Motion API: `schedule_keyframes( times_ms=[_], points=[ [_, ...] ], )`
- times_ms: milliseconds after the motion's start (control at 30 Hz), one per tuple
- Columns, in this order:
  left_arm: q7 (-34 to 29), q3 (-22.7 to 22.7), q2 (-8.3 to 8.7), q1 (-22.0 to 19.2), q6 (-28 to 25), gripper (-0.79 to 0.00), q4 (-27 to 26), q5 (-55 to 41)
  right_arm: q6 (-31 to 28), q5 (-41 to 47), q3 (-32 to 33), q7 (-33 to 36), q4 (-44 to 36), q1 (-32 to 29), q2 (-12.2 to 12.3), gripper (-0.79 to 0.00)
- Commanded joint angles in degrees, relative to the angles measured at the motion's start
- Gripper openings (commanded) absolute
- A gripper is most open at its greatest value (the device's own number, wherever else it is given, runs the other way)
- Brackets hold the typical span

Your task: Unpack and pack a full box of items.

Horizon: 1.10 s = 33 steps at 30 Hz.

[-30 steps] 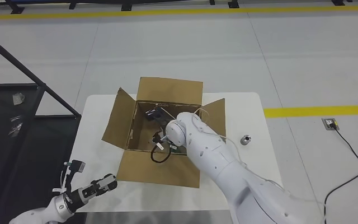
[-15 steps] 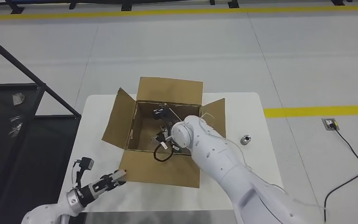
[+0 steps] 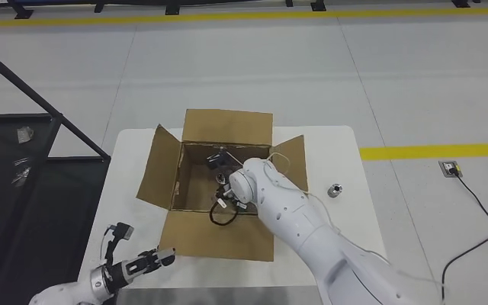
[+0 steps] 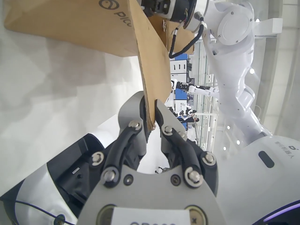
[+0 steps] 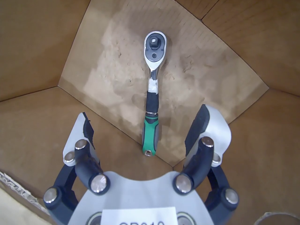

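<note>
An open cardboard box stands in the middle of the white table. My left gripper is at the near left corner of the box's front flap. In the left wrist view that gripper is shut on the flap's corner. My right arm reaches down into the box, and its gripper hangs inside. In the right wrist view the right gripper is open above a ratchet wrench with a green handle. The wrench lies flat on the box floor, untouched.
A small metal socket stands on the table to the right of the box. A dark rack stands off the table's left side. The box's four flaps stand spread outwards.
My left gripper has moved up to the front flap's corner and shut on it. The box has shifted slightly to the left and nearer. The right wrist has shifted a little inside the box.
</note>
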Motion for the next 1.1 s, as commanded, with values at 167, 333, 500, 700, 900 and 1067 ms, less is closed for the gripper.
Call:
schedule_keyframes(
  times_ms=[167, 333, 500, 700, 900, 1067],
  points=[
    [-3.29, 0.10, 0.57, 1.16, -0.92, -0.785, 0.24, -2.82, -0.74, -0.39, 0.13, 0.97, 0.30, -0.45, -0.58, 0.000],
    [-3.94, 0.74, 0.84, 2.04, -1.79, -0.785, 0.67, -3.58, 0.63, -1.09, -0.28, 1.84, 1.68, -0.79, -1.44, 0.000],
    [-5.11, 1.61, 1.14, 2.32, -2.07, -0.785, 1.27, -4.37, 2.48, -2.10, -0.99, 2.54, 3.11, -0.87, -2.63, -0.006],
    [-7.68, 2.86, 1.59, 2.40, -3.05, -0.785, 1.23, -4.08, 3.32, -2.21, -1.02, 2.23, 5.59, -0.49, -3.87, -0.160],
    [-7.52, 3.69, 2.04, 3.03, -3.20, -0.785, 1.15, -4.40, 2.72, -2.50, -1.04, 2.32, 7.97, -0.05, -4.85, -0.249],
    [-7.93, 3.60, 2.62, 3.53, -2.80, -0.785, 0.94, -5.39, 1.95, -2.63, -0.94, 1.93, 9.63, 0.09, -5.52, -0.299]
  ],
)
